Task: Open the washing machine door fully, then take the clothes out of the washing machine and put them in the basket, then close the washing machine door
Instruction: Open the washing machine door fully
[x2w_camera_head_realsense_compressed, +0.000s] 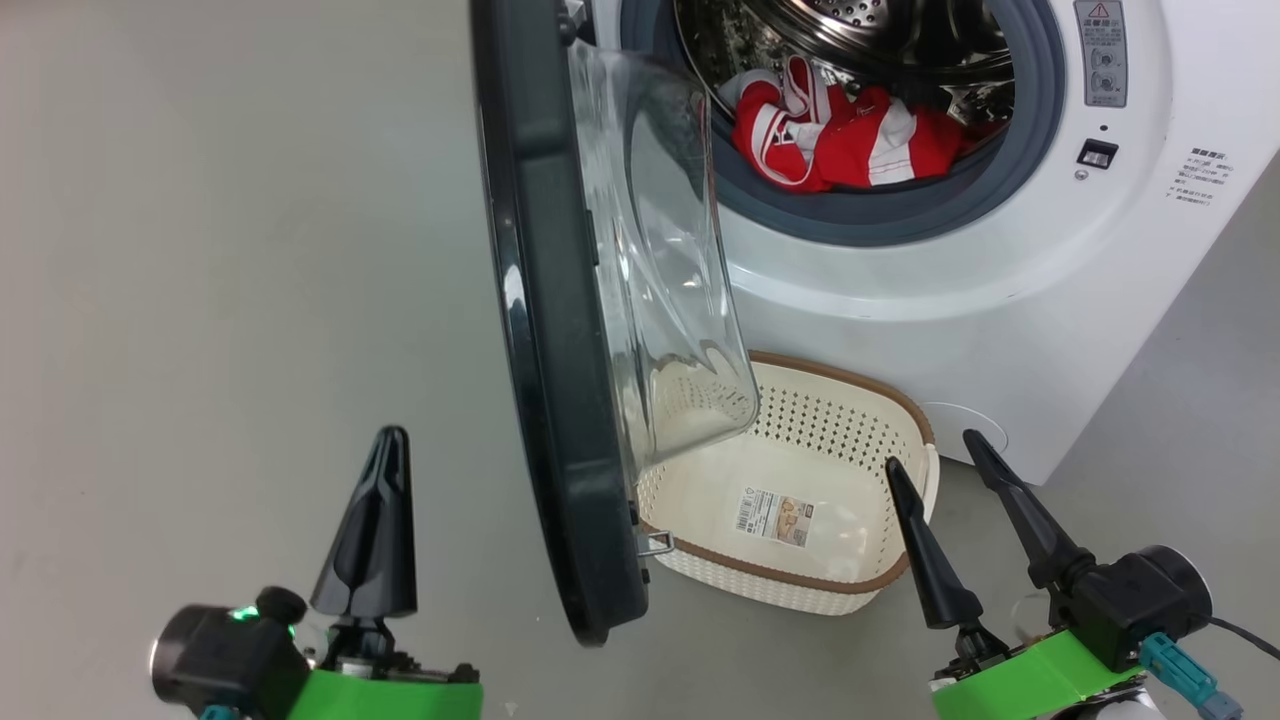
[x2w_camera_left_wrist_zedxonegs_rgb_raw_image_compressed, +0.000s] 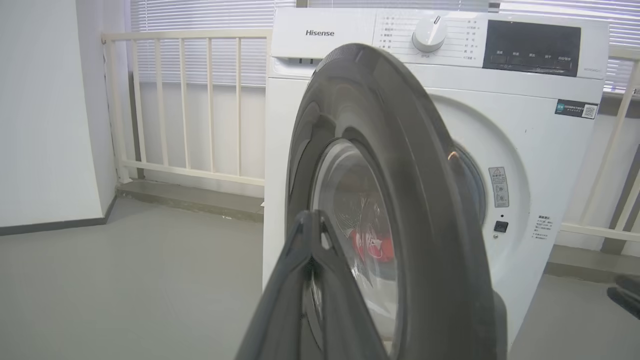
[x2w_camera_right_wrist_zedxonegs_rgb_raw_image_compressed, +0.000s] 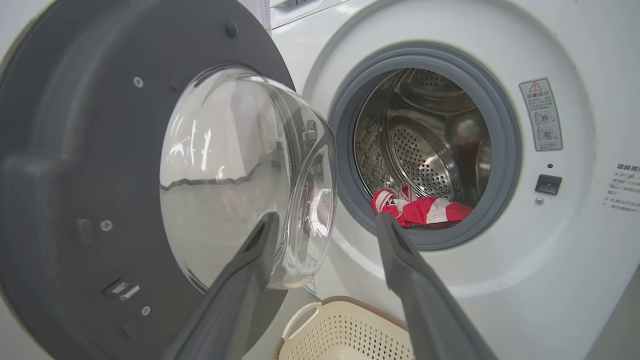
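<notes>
The washing machine (x2w_camera_head_realsense_compressed: 1000, 300) stands ahead with its round black door (x2w_camera_head_realsense_compressed: 555, 330) swung out edge-on toward me, glass bowl (x2w_camera_head_realsense_compressed: 670, 270) facing the drum. Red and white clothes (x2w_camera_head_realsense_compressed: 850, 135) lie at the drum's front lip, also seen as clothes (x2w_camera_right_wrist_zedxonegs_rgb_raw_image_compressed: 425, 210) in the right wrist view. The cream basket (x2w_camera_head_realsense_compressed: 800, 500) sits on the floor below the opening, partly under the door, holding only its label. My left gripper (x2w_camera_head_realsense_compressed: 385, 450) is shut, left of the door's outer face (x2w_camera_left_wrist_zedxonegs_rgb_raw_image_compressed: 380, 200). My right gripper (x2w_camera_head_realsense_compressed: 935, 450) stands open beside the basket's right end, nothing between its fingers (x2w_camera_right_wrist_zedxonegs_rgb_raw_image_compressed: 405, 260).
Grey floor (x2w_camera_head_realsense_compressed: 220, 250) spreads wide to the left of the door. In the left wrist view a cream railing (x2w_camera_left_wrist_zedxonegs_rgb_raw_image_compressed: 190, 100) and a white wall (x2w_camera_left_wrist_zedxonegs_rgb_raw_image_compressed: 45, 110) stand behind and left of the machine. The door's lower edge hangs close to the basket rim (x2w_camera_head_realsense_compressed: 720, 565).
</notes>
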